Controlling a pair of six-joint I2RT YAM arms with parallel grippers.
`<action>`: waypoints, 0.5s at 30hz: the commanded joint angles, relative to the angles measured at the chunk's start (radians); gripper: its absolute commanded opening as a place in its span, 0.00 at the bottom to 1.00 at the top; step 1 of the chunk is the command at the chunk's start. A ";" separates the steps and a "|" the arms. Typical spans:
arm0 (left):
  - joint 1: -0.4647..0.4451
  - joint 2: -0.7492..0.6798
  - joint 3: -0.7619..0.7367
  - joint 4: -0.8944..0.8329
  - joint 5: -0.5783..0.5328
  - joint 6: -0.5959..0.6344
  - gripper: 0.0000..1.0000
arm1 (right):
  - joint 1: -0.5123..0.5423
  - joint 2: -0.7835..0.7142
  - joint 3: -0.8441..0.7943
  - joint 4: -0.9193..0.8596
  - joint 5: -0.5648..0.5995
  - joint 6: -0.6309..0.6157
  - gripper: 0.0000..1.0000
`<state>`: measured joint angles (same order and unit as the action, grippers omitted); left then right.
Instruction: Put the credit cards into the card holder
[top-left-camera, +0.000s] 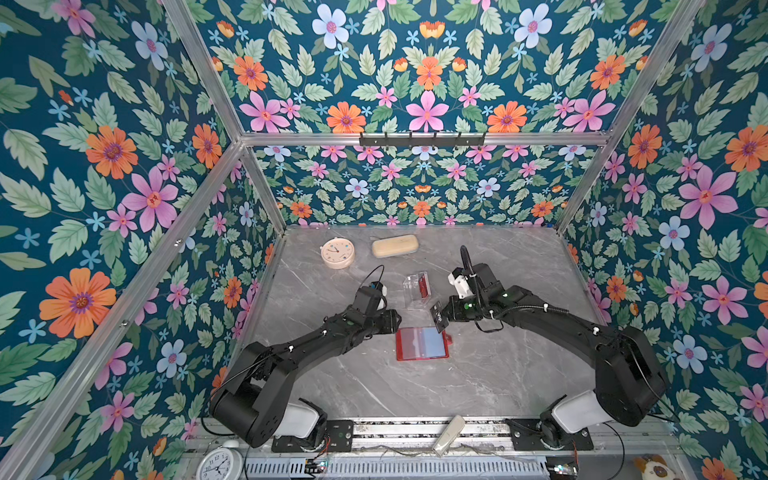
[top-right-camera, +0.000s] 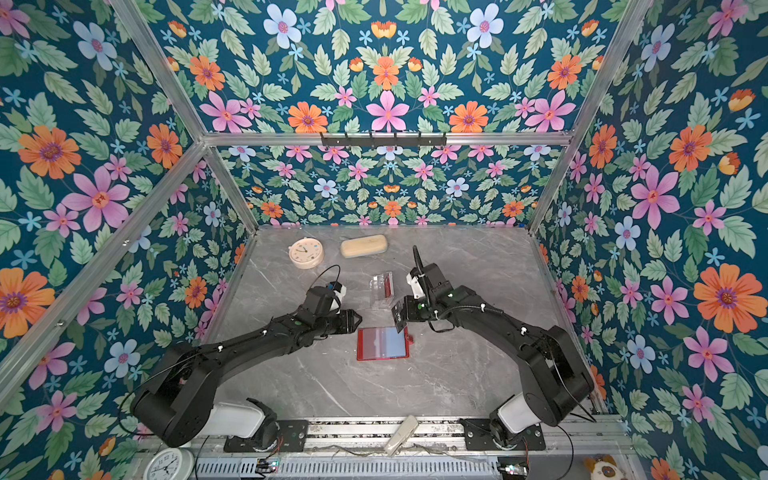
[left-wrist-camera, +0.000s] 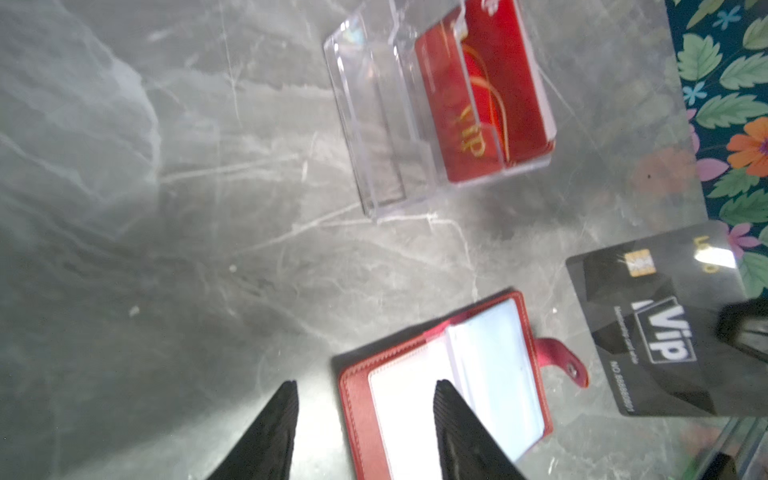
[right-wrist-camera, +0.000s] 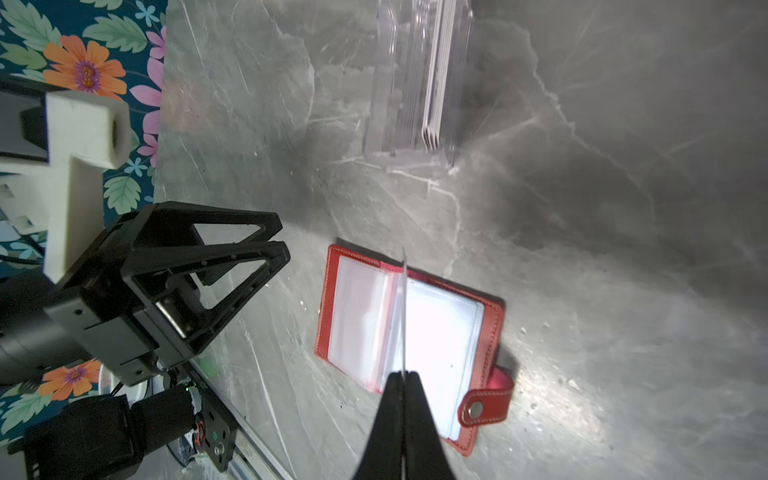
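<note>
Dark card pinched in closed right gripper, lifted, over upper right corner of open red card holder at frame centre. Card stands on edge, long axis running upper left to lower right; right wrist view shows only its thin edge. Holder lies flat, snap tab at its right edge. Left gripper half open, empty, just beside holder's upper left corner. Clear stand with red card near, above holder. Bare table below and right. Holder sleeves glare white, contents unreadable; card partly hidden by finger in left wrist view.
</note>
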<state>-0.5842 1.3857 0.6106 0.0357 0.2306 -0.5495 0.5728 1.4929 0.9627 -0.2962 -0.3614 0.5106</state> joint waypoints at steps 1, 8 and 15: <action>-0.024 -0.024 -0.060 0.050 0.005 -0.049 0.53 | 0.003 -0.024 -0.080 0.137 -0.080 0.051 0.00; -0.057 -0.040 -0.170 0.131 0.011 -0.121 0.39 | 0.025 -0.031 -0.194 0.242 -0.120 0.075 0.00; -0.076 -0.029 -0.202 0.177 0.024 -0.164 0.34 | 0.027 -0.015 -0.258 0.358 -0.167 0.110 0.00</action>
<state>-0.6544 1.3510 0.4110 0.1810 0.2481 -0.6815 0.5983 1.4673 0.7143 -0.0277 -0.4915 0.5972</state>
